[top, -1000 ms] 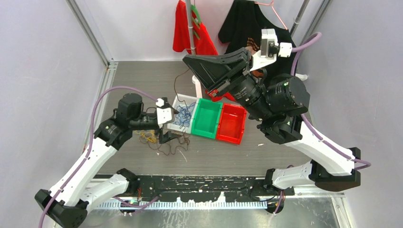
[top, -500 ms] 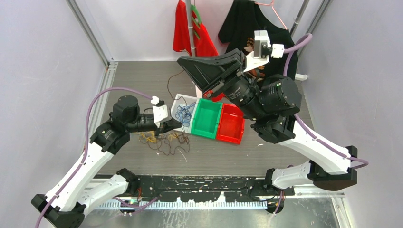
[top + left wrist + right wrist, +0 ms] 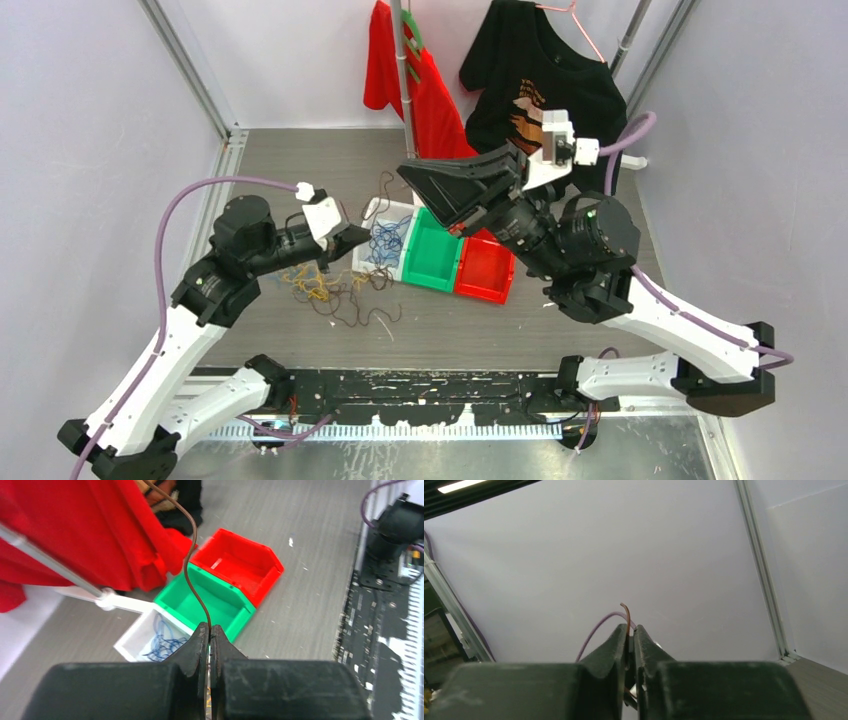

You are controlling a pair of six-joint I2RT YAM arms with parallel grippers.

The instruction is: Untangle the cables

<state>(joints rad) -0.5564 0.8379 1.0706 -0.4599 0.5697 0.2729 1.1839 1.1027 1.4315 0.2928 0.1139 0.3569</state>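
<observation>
My left gripper (image 3: pixel 210 627) is shut on a thin brown cable (image 3: pixel 187 565) that curves up and away from its tips. From above, this gripper (image 3: pixel 355 237) hangs beside the white bin (image 3: pixel 368 258). My right gripper (image 3: pixel 405 172) is raised over the bins. In its wrist view its jaws (image 3: pixel 630 628) stand slightly parted, so it is open, with the end of the brown cable (image 3: pixel 626 612) loose between them. A tangle of yellow cables (image 3: pixel 310 283) and dark brown cables (image 3: pixel 352 305) lies on the table. Blue cables (image 3: pixel 385 240) lie in the white bin.
A green bin (image 3: pixel 435 250) and a red bin (image 3: pixel 485 265) stand in a row right of the white bin. Behind them a red shirt (image 3: pixel 400 70) and a black shirt (image 3: pixel 540 70) hang on a pole. The arms' bases line the near edge.
My left gripper has shut on the brown cable and moved upward. The right arm has come lower over the bins and its jaws have begun to part.
</observation>
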